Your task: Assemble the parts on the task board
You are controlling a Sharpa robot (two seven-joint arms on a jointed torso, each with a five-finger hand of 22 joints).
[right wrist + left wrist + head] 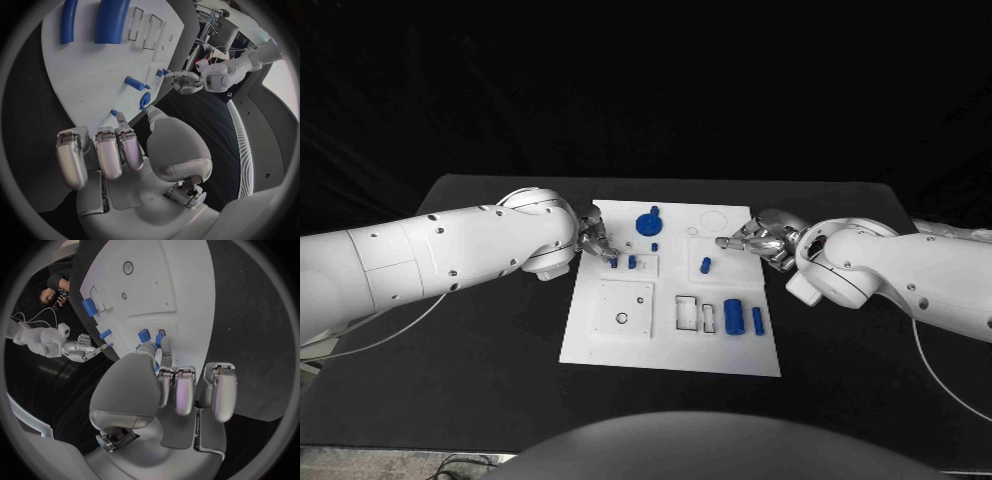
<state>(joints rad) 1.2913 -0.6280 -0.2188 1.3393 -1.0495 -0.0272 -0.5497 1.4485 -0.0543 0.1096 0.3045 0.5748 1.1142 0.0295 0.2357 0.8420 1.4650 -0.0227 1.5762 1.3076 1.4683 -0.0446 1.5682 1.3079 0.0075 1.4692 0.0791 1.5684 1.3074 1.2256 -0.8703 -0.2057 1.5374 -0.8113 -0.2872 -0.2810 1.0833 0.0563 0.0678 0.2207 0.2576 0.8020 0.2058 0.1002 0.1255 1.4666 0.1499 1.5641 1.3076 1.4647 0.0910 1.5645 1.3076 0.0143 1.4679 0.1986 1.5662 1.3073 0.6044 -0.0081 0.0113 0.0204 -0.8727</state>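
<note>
step: seating small parts | left robot hand (599,244) fingertips at blue pegs (623,262), grasp unclear | right robot hand (759,240) beside task board (668,350), hold unclear | next: likely press peg down

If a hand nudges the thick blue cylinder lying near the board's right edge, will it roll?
Probably: the thick blue cylinder lies on its round side on the flat white task board. It looks rigid, likely light plastic, and possibly slippery.
</note>
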